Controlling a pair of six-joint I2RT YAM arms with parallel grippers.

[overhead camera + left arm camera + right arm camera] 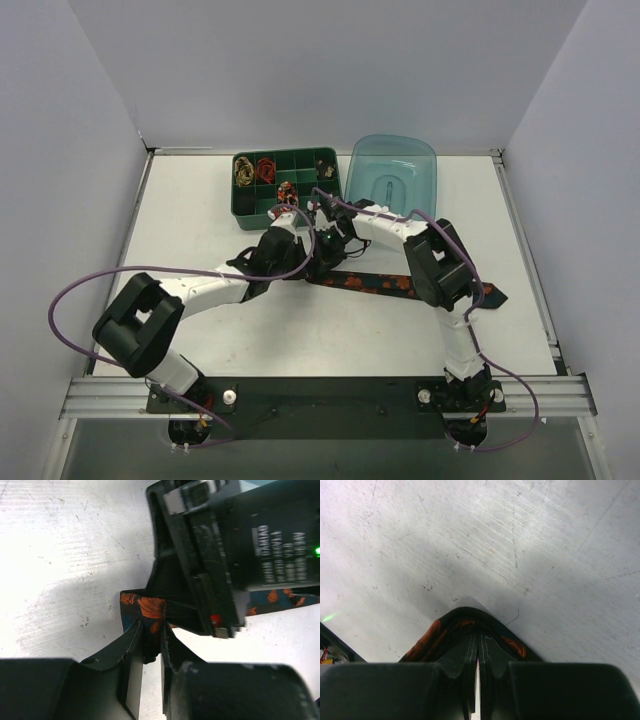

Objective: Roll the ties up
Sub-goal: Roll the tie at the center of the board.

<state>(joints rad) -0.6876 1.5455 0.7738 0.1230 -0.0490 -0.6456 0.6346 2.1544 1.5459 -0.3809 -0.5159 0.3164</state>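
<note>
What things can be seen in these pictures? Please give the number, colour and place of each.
long tie: one, black with orange-red blotches, running from the grippers to the right, under the right arm and out past it
rolled ties: at least five coils, among them gold-black, red and red-black, in the tray
tray: one, green, with compartments, at the far middle of the table
tub: one, clear blue-green, just right of the tray
table: one, white, scratched
cables: purple, one running along each arm
left fingers: black, shut on one end of the long tie
right fingers: black, shut on a fold of the same tie
</note>
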